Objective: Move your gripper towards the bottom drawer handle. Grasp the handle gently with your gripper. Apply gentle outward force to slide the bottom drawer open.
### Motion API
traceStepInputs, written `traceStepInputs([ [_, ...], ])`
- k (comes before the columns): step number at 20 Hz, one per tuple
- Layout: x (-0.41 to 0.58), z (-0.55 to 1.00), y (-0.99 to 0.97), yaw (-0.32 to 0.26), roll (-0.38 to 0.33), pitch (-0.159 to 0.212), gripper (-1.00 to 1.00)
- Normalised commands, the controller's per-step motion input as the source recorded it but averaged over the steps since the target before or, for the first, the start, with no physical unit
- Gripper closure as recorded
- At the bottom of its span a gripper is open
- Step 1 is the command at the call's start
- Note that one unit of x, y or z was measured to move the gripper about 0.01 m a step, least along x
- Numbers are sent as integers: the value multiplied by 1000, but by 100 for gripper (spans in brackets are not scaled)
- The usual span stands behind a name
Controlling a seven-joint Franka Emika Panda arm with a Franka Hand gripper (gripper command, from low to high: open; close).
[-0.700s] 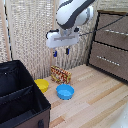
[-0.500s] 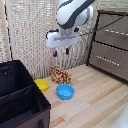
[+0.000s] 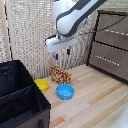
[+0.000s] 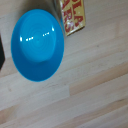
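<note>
In the exterior view my gripper (image 3: pixel 62 54) hangs from the white-and-grey arm, its dark blue fingertips (image 3: pixel 68 51) pointing down and apart, holding nothing. It is high above the floor, over a red-and-yellow box. The dark brown dresser stands at the exterior view's right. Its bottom drawer (image 3: pixel 111 64) looks closed, with the thin silver bottom drawer handle (image 3: pixel 106 58) across its front. The gripper is well away from that handle, towards the exterior view's left and higher. The wrist view shows neither the fingers nor the dresser.
A big black fabric box (image 3: pixel 20 97) fills the exterior view's lower left. A yellow bowl (image 3: pixel 42 85), a blue bowl (image 3: pixel 65 91) (image 4: pixel 37 45) and the red-and-yellow box (image 3: pixel 61 75) (image 4: pixel 75 15) sit on the wooden floor below the gripper. An upper drawer handle (image 3: pixel 114 31) is above.
</note>
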Motion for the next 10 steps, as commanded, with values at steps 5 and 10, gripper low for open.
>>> traceStepInputs([
  [5, 20, -11, 0, 124, -375, 0, -100],
  [10, -7, -55, -55, 157, -375, 0, -100],
])
